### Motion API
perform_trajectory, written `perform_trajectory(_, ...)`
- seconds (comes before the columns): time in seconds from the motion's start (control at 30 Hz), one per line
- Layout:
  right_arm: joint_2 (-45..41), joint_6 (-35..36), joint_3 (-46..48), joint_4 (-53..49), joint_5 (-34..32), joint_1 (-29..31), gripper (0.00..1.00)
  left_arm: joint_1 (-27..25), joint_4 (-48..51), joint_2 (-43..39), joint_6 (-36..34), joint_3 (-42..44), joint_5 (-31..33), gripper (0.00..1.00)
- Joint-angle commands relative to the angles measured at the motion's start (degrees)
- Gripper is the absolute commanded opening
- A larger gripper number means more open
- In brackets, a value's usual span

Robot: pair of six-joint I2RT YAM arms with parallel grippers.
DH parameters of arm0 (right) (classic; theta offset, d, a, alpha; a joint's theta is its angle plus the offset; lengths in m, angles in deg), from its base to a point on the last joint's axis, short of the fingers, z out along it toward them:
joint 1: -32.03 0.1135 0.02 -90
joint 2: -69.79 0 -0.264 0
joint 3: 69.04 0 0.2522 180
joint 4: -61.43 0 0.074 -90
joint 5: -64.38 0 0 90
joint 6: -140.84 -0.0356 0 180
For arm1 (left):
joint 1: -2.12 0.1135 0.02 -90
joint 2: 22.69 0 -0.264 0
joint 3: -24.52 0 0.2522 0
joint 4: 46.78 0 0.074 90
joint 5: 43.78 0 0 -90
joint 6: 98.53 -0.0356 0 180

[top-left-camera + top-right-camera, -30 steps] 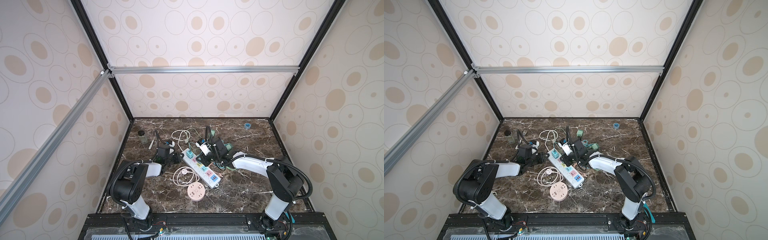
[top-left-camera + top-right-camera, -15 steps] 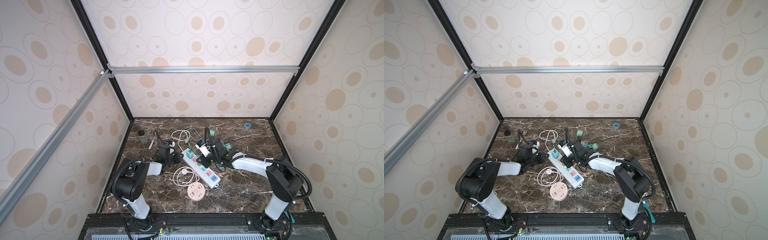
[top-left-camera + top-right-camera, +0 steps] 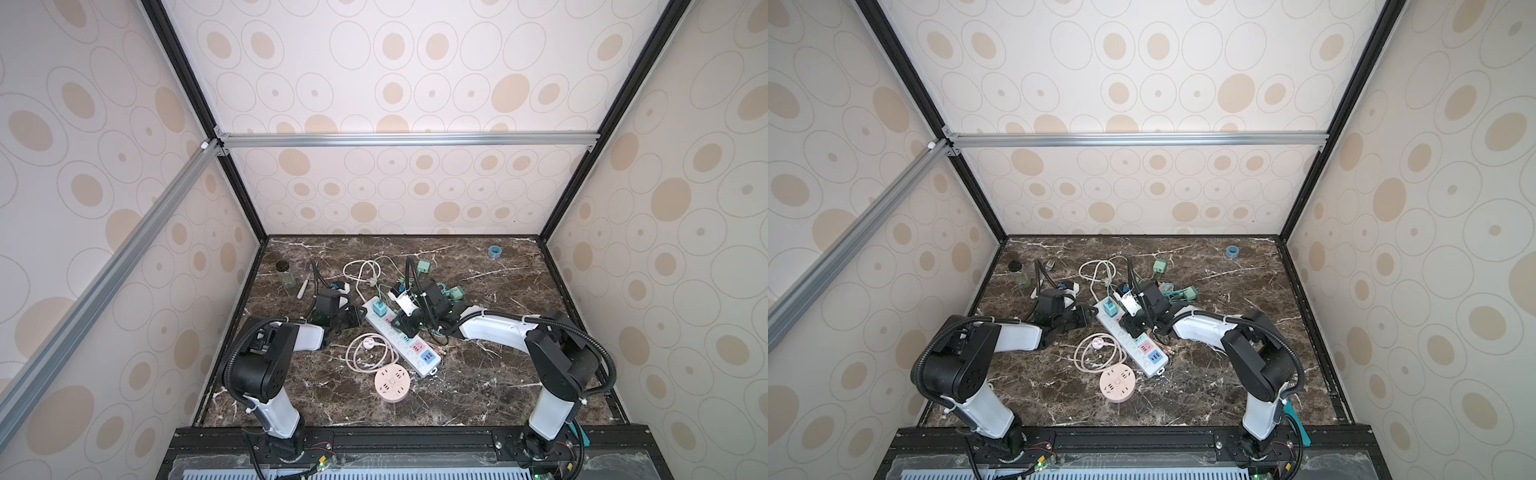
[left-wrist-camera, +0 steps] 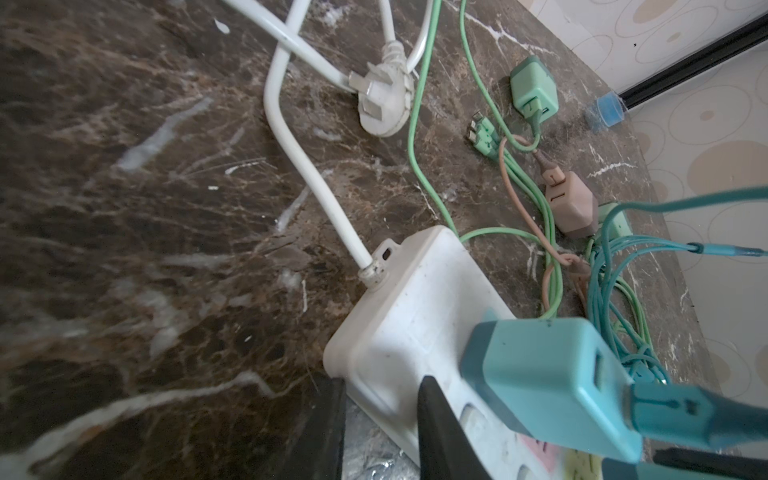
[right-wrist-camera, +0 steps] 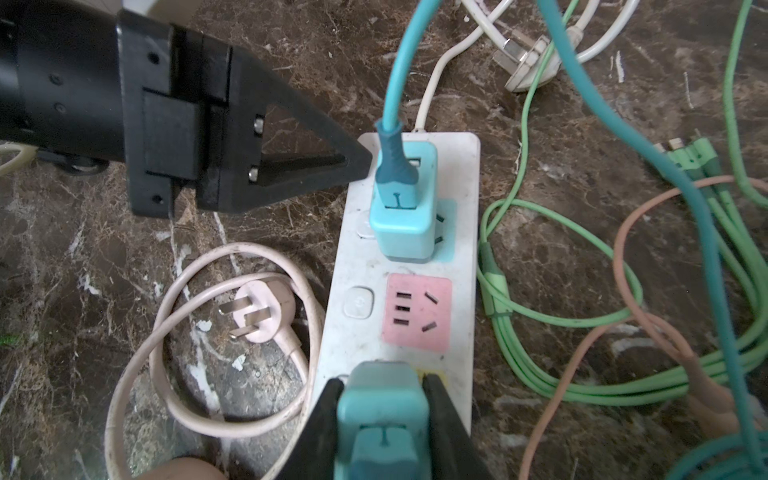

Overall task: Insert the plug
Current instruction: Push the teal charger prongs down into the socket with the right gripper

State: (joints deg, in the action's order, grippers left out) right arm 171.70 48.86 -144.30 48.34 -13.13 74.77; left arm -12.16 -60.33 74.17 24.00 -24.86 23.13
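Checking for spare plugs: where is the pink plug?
In a top view the pink plug lies left of the white power strip, behind the round pink socket.

We see the pink socket (image 5: 417, 318) bare. A blue charger (image 5: 405, 224) stands right beside it, and green cables (image 5: 602, 392) crowd one side.

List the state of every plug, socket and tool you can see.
Blue charger: plugged into strip.
Teal charger: gripped by right tool, over strip; seating hidden.
Pink socket: empty.
Pink plug: unplugged.
White plug: unplugged.
Left tool: tip against strip; grip unclear.
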Motion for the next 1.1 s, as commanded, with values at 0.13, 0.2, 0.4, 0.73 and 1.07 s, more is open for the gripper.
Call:
perform_trajectory(0.13, 1.18, 1.72, -0.56, -1.17, -1.58, 0.68, 0.03, 0.66, 0.15, 0.50, -0.28, 0.10, -0.34, 0.29)
perform_trajectory(0.2, 1.06, 1.89, -0.72, -1.43, -1.93, 0.63, 0.03, 0.75, 0.15, 0.44, -0.28, 0.17, -0.32, 0.29)
perform_trajectory(0.4, 1.44, 2.21, -0.71, -1.73, -2.78, 0.99, 0.02, 0.92, 0.06, 0.34, -0.19, 0.20, -0.55, 0.29)
perform_trajectory(0.73, 1.98, 5.14, 1.34, -2.09, -9.02, 4.18, 0.02, 1.10, 0.15, -0.07, -0.19, 0.50, -0.55, 0.29)
perform_trajectory(1.07, 2.13, 3.50, 6.43, 2.15, -9.90, 4.70, 0.02, 1.36, -0.19, 0.13, -0.19, 0.77, -0.97, 0.29)
